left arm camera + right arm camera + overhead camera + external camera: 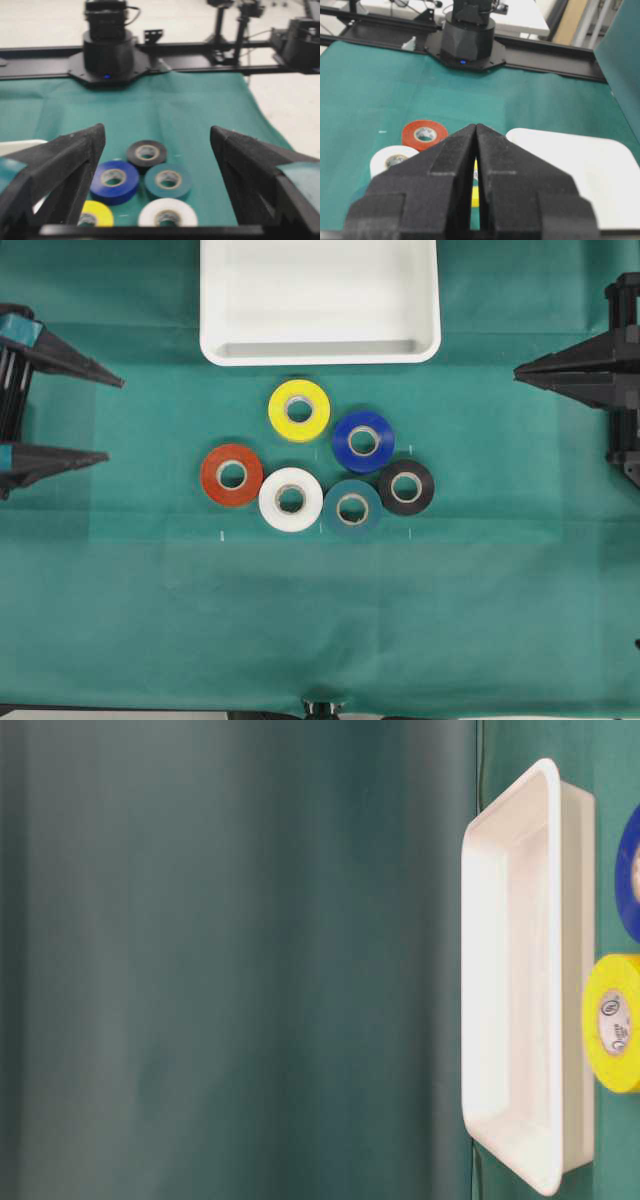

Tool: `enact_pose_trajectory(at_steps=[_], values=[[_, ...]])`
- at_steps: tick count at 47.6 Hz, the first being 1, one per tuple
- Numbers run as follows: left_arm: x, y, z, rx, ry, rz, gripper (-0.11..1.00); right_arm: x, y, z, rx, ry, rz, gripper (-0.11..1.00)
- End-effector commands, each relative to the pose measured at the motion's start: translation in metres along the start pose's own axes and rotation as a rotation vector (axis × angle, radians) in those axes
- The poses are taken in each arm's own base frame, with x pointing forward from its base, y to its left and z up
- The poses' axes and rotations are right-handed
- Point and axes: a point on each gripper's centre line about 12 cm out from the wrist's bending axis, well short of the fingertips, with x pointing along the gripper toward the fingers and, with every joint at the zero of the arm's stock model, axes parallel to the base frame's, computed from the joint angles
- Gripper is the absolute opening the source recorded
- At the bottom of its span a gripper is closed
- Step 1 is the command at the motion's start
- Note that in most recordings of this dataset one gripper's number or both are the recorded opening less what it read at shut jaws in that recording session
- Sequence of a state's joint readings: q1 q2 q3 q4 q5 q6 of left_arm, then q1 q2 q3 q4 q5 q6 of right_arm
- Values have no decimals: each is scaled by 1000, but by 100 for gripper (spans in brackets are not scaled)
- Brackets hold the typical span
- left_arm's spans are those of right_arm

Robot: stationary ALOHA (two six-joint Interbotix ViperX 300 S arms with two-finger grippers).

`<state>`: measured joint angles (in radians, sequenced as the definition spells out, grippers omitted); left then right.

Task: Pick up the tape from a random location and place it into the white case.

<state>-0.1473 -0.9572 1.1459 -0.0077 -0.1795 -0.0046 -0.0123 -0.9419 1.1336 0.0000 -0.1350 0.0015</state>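
Left claw (pixel 112 420) fingers spread wide, empty; right claw (pixel 516 372) pressed together, empty; tape (pixel 352 507) well apart from both, between white roll (pixel 290 500) and black roll (pixel 406 487); case (pixel 320 348) top cut off; core labels unreadable.

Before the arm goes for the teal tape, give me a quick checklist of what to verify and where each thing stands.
1. Teal tape lies flat, hole up: ok.
2. Room around it: not ok; the white roll and the black roll crowd its sides, seemingly touching.
3. Left gripper open wide enough to take a roll: ok.
4. Right gripper ready: not ok; jaws shut.
5. White case has nothing in it: ok.
6. Path from tape to case: the yellow roll and the blue roll lie between; lift over them.
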Motion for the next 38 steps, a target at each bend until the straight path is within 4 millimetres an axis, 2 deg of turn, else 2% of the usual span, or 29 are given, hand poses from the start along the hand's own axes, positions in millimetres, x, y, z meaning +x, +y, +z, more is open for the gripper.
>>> enact_pose_trajectory(at_steps=[1, 38], values=[[2, -1, 9, -3, -23, -6, 98, 1, 0, 11, -5, -26, -1, 2], [3, -1, 20, 0, -95, -3, 98, 2, 0, 12, -9, -28, -1, 2]])
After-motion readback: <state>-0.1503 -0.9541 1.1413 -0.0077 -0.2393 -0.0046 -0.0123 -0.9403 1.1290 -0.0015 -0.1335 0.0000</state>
